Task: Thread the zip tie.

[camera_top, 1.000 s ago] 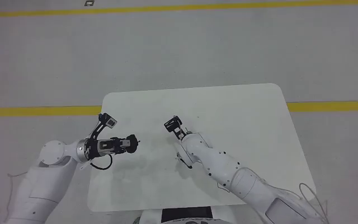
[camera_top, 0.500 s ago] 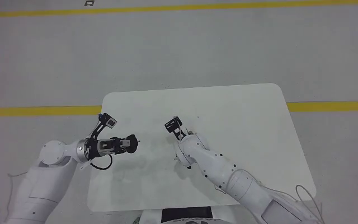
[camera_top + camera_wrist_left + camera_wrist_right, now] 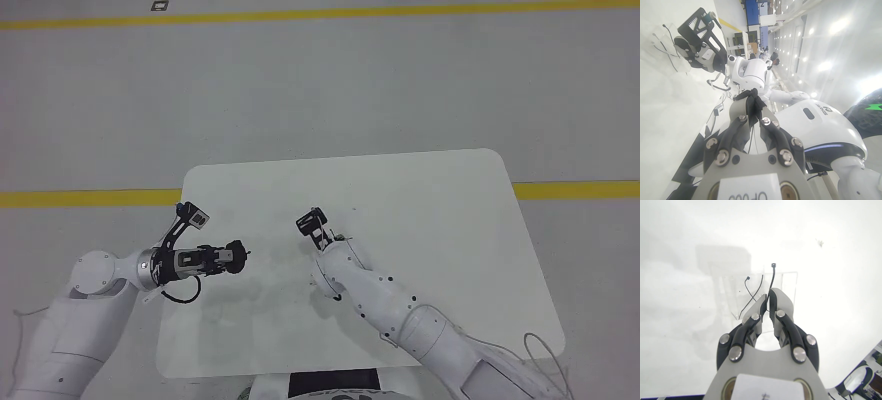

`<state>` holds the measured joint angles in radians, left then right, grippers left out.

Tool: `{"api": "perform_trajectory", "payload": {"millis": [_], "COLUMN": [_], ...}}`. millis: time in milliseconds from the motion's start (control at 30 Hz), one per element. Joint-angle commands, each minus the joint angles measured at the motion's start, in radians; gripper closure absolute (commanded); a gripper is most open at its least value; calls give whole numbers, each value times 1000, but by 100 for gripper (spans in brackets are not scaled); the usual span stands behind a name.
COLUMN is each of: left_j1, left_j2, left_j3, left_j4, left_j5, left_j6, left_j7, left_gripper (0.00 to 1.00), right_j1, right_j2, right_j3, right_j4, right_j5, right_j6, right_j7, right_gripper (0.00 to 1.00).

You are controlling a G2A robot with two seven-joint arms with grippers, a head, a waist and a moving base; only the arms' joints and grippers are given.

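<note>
Right wrist view: right gripper (image 3: 767, 292) is closing on a tie (image 3: 773, 274) in the stand (image 3: 789, 285). Left gripper (image 3: 242, 253), at its nine o'clock from above, is clamping a black bit (image 3: 753, 106). Threading seemingly is not starting yet.

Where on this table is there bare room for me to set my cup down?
The widest bare patch lies between the right arm and the table's right edge; the strip along the far edge is bare too. It is crowded between the left gripper and the right gripper, which is closing on a zip tie at a clear box.
</note>
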<state>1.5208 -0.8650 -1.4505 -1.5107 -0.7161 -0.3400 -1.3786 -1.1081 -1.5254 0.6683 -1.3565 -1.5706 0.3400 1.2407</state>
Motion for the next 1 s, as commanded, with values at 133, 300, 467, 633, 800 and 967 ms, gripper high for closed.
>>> {"api": "perform_trajectory", "payload": {"millis": [133, 300, 467, 633, 800, 967], "left_j1": [0, 0, 0, 0, 0, 0], "left_j2": [0, 0, 0, 0, 0, 0], "left_j3": [0, 0, 0, 0, 0, 0], "left_j4": [0, 0, 0, 0, 0, 0], "left_j5": [0, 0, 0, 0, 0, 0], "left_j6": [0, 0, 0, 0, 0, 0], "left_j7": [0, 0, 0, 0, 0, 0], "left_gripper": [100, 100, 100, 100, 100, 100], "right_j1": [6, 4, -3, -7, -2, -3], "right_j2": [-7, -5, 3, 2, 0, -2], "right_j3": [7, 18, 24, 21, 17, 16], "right_j4": [6, -18, -29, -19, -5, 5], "right_j5": [1, 1, 1, 1, 1, 1], "right_j6": [0, 0, 0, 0, 0, 0], "right_j7": [3, 6, 11, 5, 4, 2], "right_gripper": [100, 100, 100, 78, 80, 82]}}
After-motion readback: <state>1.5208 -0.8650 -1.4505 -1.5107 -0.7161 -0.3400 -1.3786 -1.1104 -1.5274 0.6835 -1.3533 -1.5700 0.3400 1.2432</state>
